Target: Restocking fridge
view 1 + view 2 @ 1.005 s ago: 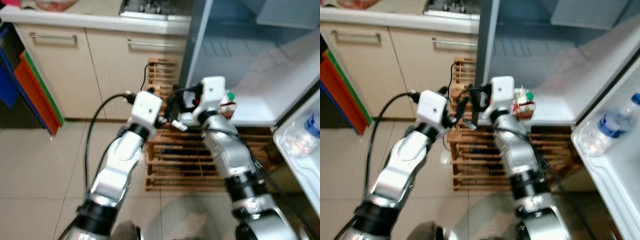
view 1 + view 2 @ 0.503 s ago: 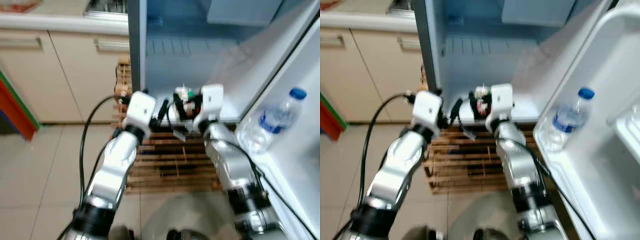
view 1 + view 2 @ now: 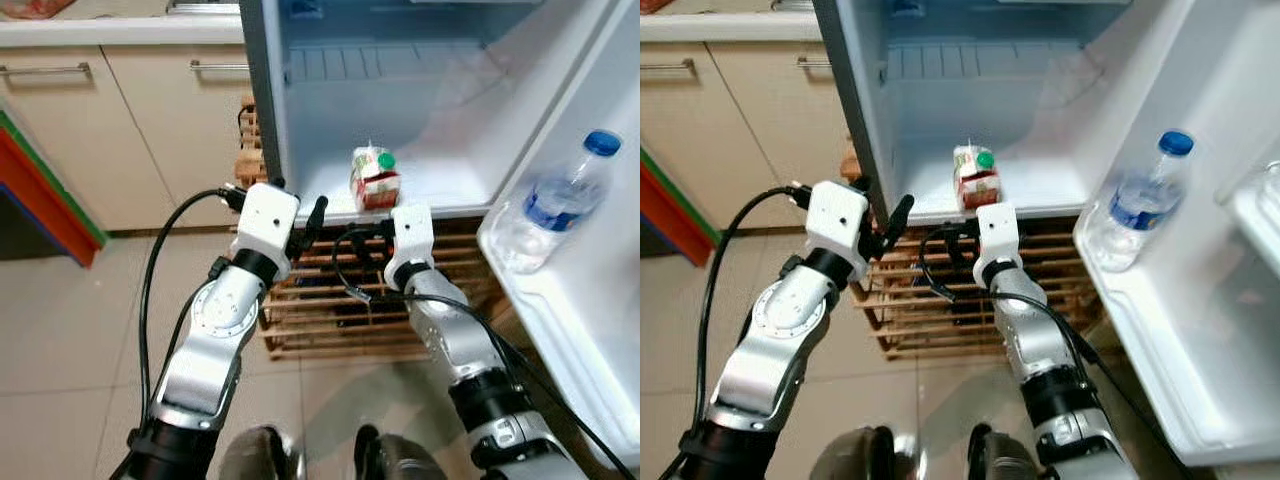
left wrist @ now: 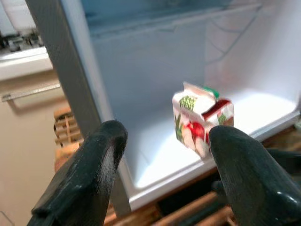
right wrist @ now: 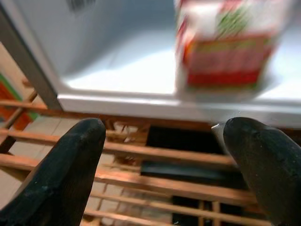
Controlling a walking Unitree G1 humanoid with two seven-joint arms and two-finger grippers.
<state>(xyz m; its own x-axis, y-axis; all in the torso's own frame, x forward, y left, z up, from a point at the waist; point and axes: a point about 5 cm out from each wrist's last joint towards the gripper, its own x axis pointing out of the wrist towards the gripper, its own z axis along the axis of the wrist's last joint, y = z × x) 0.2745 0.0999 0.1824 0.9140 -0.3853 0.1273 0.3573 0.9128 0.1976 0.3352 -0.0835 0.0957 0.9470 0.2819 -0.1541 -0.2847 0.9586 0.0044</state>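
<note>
Juice carton (image 3: 375, 177) stands upright near the front edge of the fridge floor (image 3: 440, 165), upper centre of frame. Right gripper (image 5: 164, 155) just below that edge, fingers released. Left gripper (image 4: 162, 165) alongside, fingers spread, empty. Water bottle (image 3: 555, 200) in door shelf, right.

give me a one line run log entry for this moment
task: restocking fridge | carton: upright on fridge floor, near front edge | right claw: open, below carton, apart | left claw: open, facing fridge | water bottle: in door shelf
</note>
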